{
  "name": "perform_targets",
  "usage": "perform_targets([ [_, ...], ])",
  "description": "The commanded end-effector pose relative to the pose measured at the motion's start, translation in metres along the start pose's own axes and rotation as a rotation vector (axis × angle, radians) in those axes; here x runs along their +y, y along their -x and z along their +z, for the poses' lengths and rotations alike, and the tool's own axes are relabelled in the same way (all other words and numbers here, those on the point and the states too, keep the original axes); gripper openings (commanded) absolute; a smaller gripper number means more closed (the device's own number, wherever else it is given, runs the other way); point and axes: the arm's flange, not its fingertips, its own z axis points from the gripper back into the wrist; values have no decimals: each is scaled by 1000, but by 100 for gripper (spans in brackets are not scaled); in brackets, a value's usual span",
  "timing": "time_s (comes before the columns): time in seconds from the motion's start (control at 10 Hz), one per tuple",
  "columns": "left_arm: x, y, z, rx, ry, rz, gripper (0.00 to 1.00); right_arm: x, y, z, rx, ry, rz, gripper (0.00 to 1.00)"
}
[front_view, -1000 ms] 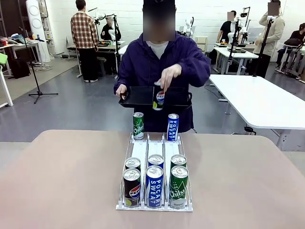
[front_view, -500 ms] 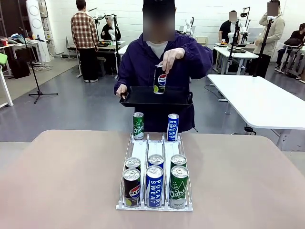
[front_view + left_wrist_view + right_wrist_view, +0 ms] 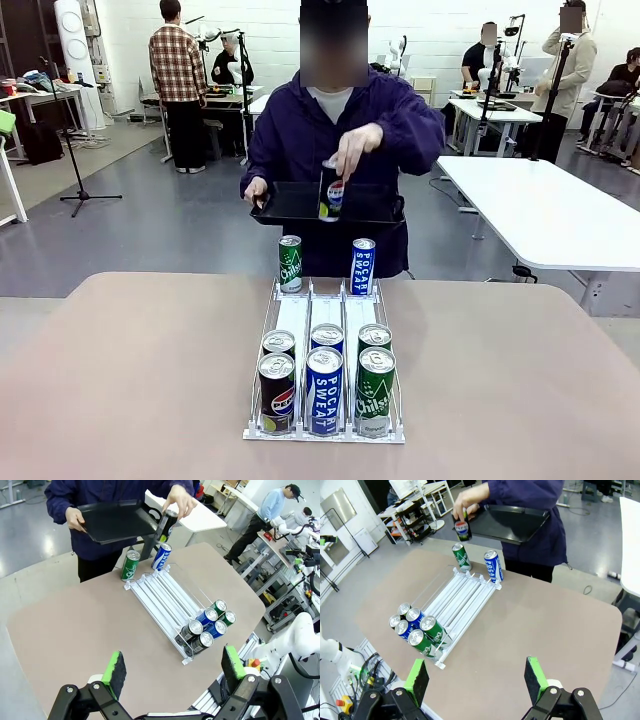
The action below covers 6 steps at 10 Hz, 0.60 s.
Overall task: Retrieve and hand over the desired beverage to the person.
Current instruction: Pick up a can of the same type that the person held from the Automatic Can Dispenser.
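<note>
A white rack sits on the tan table. Beyond it: a black tray, a white table at right, a stand at left.

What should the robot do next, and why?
Probably just wait, with the left pincer and right pincer open above the table. The person's hand holds a cola can by the black tray, just beyond the rack of cans. The person looks busy there, so reaching in now might bump that hand.
</note>
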Motion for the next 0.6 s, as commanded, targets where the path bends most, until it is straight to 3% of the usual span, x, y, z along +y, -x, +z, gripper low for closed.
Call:
perform_targets([
  [0.0, 1, -1, 0, -3, 10, -16, 100, 0, 0, -2, -1, -21, 4, 100],
  [0.5, 1, -1, 0, -3, 10, -16, 100, 0, 0, -2, -1, -21, 4, 100],
])
